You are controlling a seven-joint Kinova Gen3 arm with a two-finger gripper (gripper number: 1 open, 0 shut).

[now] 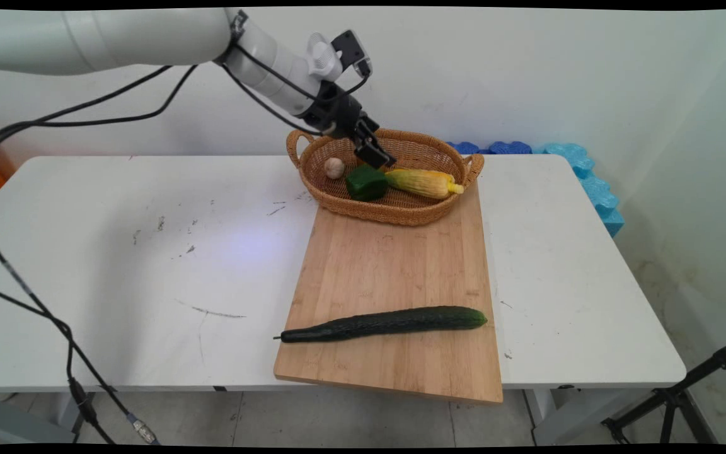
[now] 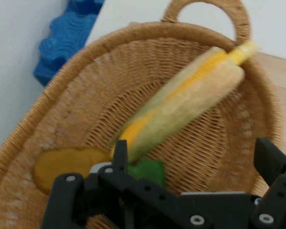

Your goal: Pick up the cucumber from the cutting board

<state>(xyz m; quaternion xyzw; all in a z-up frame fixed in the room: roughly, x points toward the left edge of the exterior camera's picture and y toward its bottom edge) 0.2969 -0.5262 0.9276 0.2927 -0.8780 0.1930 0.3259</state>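
Observation:
My black gripper [image 1: 375, 154] hangs tilted over the left middle of a woven basket [image 1: 394, 215], just above a green pepper [image 1: 367, 183] and the husk end of a corn cob [image 1: 423, 183]. In the hand view the gripper [image 2: 195, 157] is open. The left fingertip [image 2: 119, 151] is close to the lower end of the corn [image 2: 190, 100], and the cob runs up and away to the right. A bit of the green pepper [image 2: 147, 170] shows below the corn. A flat yellow-orange piece [image 2: 66, 167] lies on the basket [image 2: 109, 43] floor to the left.
A garlic bulb [image 1: 334, 168] lies in the basket's left end. The basket stands on the far end of a wooden cutting board [image 1: 394, 265], and a long dark cucumber [image 1: 385, 323] lies across its near end. Blue foam pieces [image 1: 590, 183] line the table's far right edge.

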